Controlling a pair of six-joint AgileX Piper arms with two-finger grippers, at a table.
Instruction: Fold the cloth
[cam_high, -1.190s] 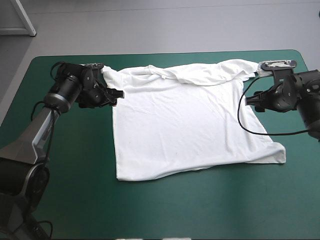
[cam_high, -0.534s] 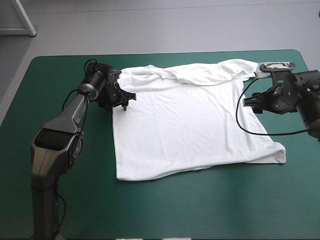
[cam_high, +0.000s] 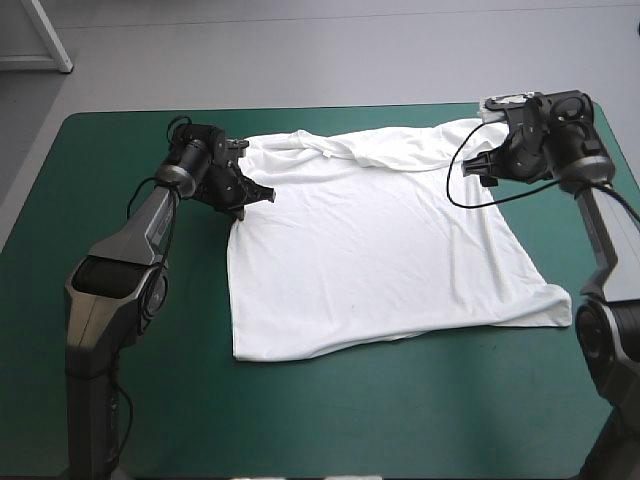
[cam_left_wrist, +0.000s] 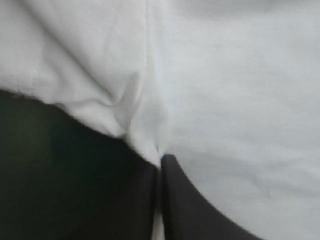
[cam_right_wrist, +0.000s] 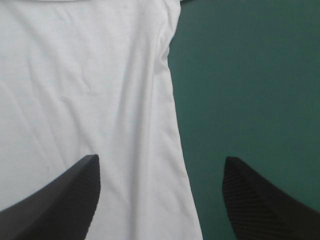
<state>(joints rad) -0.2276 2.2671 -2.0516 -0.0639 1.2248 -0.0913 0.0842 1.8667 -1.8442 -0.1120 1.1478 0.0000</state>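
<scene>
The white, short-sleeved cloth T-shirt (cam_high: 370, 250) lies spread flat mid-counter on the teal-green counter (cam_high: 330, 420), its far edge bunched into a rumpled roll. The left hand (cam_left_wrist: 160, 162) pinches its left side edge. The right hand (cam_right_wrist: 160, 161) is spread over its right side edge.

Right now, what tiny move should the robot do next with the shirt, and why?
Probably bring the right gripper down and shut its jaws on the T-shirt at its side edge. Those jaws stand open with that edge between them, while the left gripper is shut on the left side edge, so only one side is held.
</scene>
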